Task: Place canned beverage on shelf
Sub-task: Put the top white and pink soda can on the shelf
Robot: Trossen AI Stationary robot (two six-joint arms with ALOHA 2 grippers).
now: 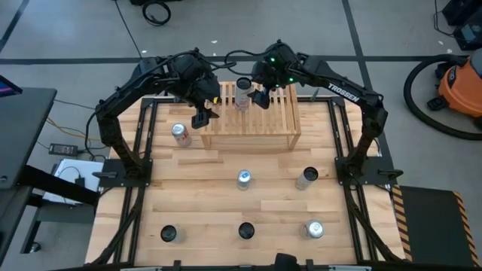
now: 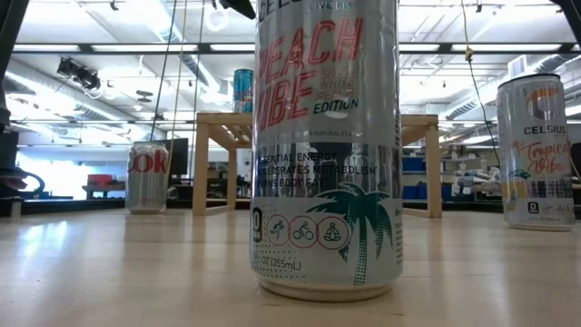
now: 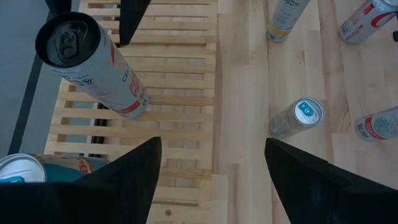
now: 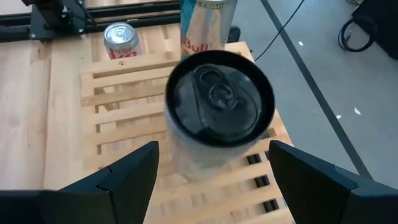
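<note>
The light-wood slatted shelf (image 1: 256, 120) stands at the table's far middle. A slim white can with a black top (image 1: 242, 92) stands upright on its slats; it also shows in the right wrist view (image 4: 217, 106) and the left wrist view (image 3: 93, 62). My right gripper (image 4: 214, 180) is open above this can, one finger on either side, apart from it. A blue and silver can (image 4: 205, 25) stands on the shelf to the left of it. My left gripper (image 3: 211, 180) is open and empty over the shelf's left end (image 1: 203, 113).
A Diet Coke can (image 1: 179, 133) stands on the table left of the shelf. Several more cans stand nearer: two mid-table (image 1: 243, 178) (image 1: 306, 178), three near the front edge (image 1: 168, 233) (image 1: 246, 229) (image 1: 313, 229). A tall Celsius can (image 2: 327, 145) fills the low view.
</note>
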